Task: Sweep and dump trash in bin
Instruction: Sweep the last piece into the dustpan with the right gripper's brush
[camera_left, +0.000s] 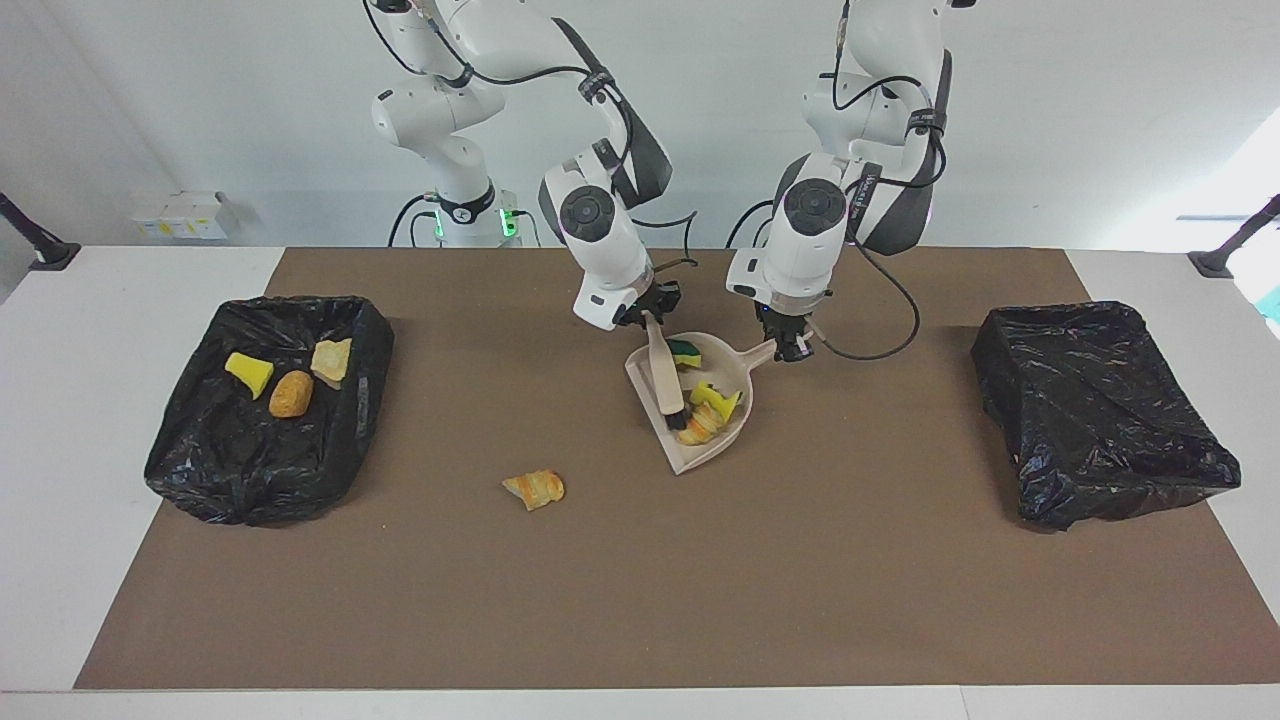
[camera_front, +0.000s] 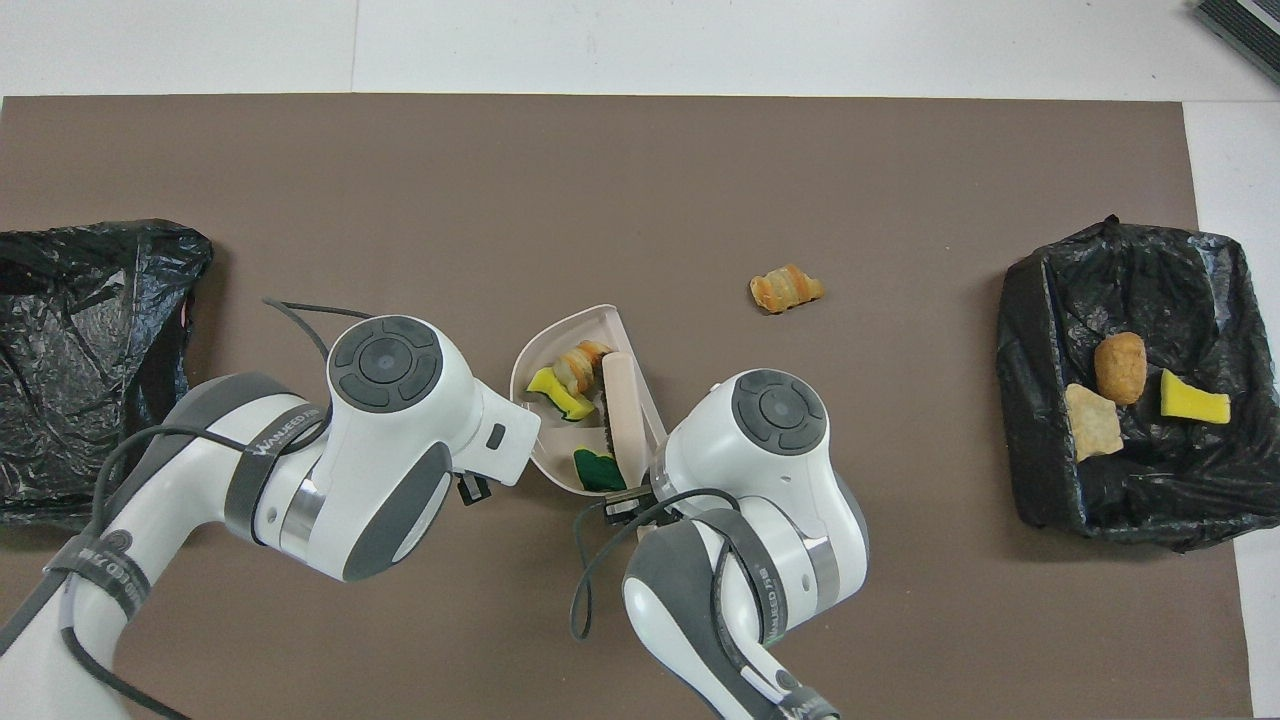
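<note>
The dustpan (camera_left: 712, 400) holds 3 trash scraps (camera_left: 708, 410). The left gripper (camera_left: 792, 349) has its jaws clamped on the dustpan's handle; the right gripper (camera_left: 648, 317) has its jaws clamped on the brush (camera_left: 664, 378), whose bristles rest inside the dustpan. 1 bread-like chunk (camera_left: 534, 489) lies apart from the dustpan on the surface (camera_left: 640, 580), farther from the robots.

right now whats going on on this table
The right gripper holds a brush with its bristles inside the beige dustpan, which the left gripper holds by the handle. Sponge and bread scraps lie in the pan. One bread chunk lies loose on the brown mat. Three scraps sit in the black-lined bin at the right arm's end.
</note>
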